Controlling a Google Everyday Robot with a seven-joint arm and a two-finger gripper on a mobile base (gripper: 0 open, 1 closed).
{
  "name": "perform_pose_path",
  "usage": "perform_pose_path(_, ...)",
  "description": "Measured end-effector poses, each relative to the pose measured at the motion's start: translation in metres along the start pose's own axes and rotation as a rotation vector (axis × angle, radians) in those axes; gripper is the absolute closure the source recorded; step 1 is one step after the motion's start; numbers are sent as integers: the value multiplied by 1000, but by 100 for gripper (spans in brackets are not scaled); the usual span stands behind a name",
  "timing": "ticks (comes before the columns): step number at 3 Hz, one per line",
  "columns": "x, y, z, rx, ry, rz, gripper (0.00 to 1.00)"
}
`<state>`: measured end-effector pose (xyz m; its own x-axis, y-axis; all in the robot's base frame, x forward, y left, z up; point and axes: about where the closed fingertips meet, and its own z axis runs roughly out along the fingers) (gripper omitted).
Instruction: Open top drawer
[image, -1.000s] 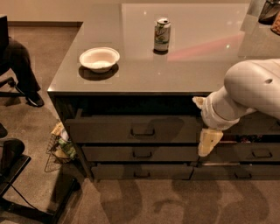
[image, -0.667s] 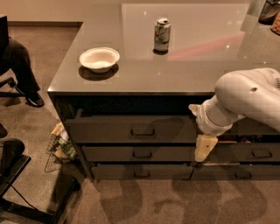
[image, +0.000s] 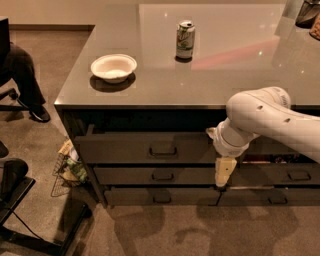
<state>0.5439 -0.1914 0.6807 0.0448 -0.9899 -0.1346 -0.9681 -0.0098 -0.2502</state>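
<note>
The top drawer (image: 130, 148) is a wide dark-grey front under the counter edge, with a small bar handle (image: 162, 149) at its centre. Its front stands a little proud of the drawers below, and its interior is hidden. My gripper (image: 223, 173) hangs pointing down from the white arm (image: 260, 117). It sits right of the drawer's handle, at the seam between the left and right drawer stacks, level with the middle drawer. It is apart from the handle.
On the grey counter (image: 225, 75) are a white bowl (image: 113, 67) and a soda can (image: 185, 40). Two shallower drawers (image: 155, 176) lie below, and more drawers (image: 295, 175) to the right. A wire basket (image: 67, 167) and chair parts (image: 15, 185) are on the floor at left.
My arm and gripper have moved left and slightly down along the drawer fronts, closer to the top drawer's handle. The drawer has not moved.
</note>
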Motion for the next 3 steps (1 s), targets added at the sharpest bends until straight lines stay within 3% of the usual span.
perform_pose_path(1,5,-6,31,-49,2,7,0)
perform_pose_path(2,13,-11,51,-83,16,27,11)
perform_pose_path(3,22,-10,52,-105,44,60,34)
